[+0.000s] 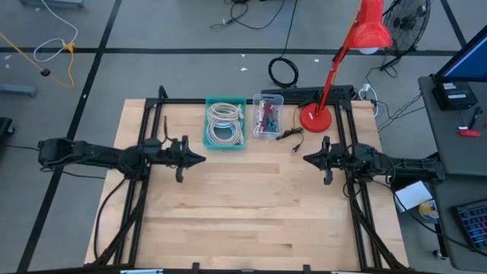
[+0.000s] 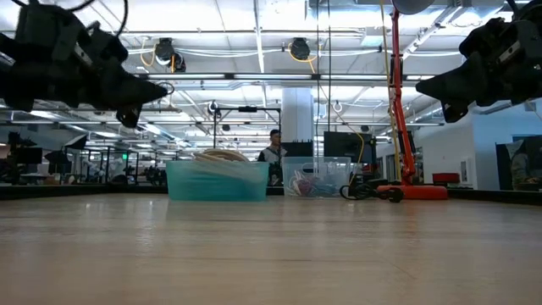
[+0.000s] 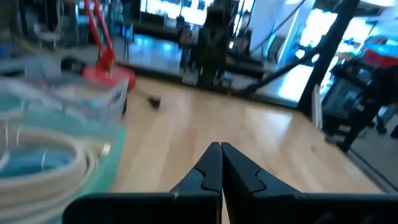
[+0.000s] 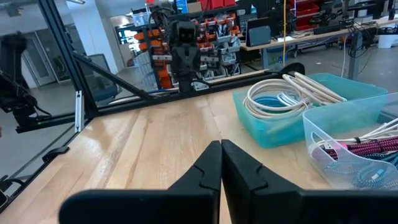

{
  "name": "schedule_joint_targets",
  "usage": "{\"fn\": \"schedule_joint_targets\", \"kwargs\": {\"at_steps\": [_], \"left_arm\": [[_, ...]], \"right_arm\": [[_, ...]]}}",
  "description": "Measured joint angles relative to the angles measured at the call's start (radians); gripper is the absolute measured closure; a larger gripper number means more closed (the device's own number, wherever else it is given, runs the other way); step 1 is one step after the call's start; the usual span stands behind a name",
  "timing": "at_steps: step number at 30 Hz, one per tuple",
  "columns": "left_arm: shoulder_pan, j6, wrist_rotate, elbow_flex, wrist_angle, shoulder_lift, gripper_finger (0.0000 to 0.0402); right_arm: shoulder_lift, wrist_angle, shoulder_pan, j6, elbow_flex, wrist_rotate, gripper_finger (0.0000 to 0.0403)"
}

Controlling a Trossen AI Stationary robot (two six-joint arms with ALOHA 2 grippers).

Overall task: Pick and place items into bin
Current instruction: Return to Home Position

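Now | white and blue coils looped in teal bin | left fingers, right fingers pressed together

free: table centre, front | blocked: green bin, clear bin, red lamp at back

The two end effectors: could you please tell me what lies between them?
Only bare table shows, in the high view, between the left end effector and the right end effector.

left gripper's jaws pressed together near coiled cables in green bin.
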Motion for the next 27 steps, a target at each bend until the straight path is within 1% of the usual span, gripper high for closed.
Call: {"fn": "schedule_joint_targets", "kwargs": {"at_steps": [2, 4, 7, 10, 15, 19, 21, 27], "left_arm": [[-0.022, 0.003, -0.028, 0.0, -0.028, -0.056, 0.0401], [-0.045, 0.017, -0.063, 0.0, -0.101, -0.121, 0.0401], [-0.075, 0.036, -0.15, 0.0, -0.241, -0.234, 0.0401], [-0.103, 0.05, -0.186, 0.0, -0.331, -0.332, 0.0401], [-0.159, 0.1, -0.234, 0.0, -0.416, -0.455, 0.0401], [-0.202, 0.133, -0.336, 0.0, -0.541, -0.544, 0.0401], [-0.216, 0.135, -0.352, 0.0, -0.571, -0.587, 0.0401], [-0.264, 0.188, -0.345, 0.0, -0.614, -0.707, 0.0401]], "right_arm": [[0.0, 0.0, 0.0, 0.0, 0.0, 0.0, 0.0403], [0.0, 0.0, 0.0, 0.0, 0.0, 0.0, 0.0403], [0.0, 0.0, 0.0, 0.0, 0.0, 0.0, 0.0403], [0.0, 0.001, 0.0, 0.0, 0.0, 0.0, 0.0403], [0.0, 0.001, 0.0, 0.0, 0.0, 0.0, 0.0403], [0.0, 0.001, 0.0, 0.0, 0.0, 0.0, 0.0403], [0.0, 0.001, 0.0, 0.0, 0.0, 0.0, 0.0403], [0.0, 0.001, 0.0, 0.0, 0.0, 0.0, 0.0403]]}}
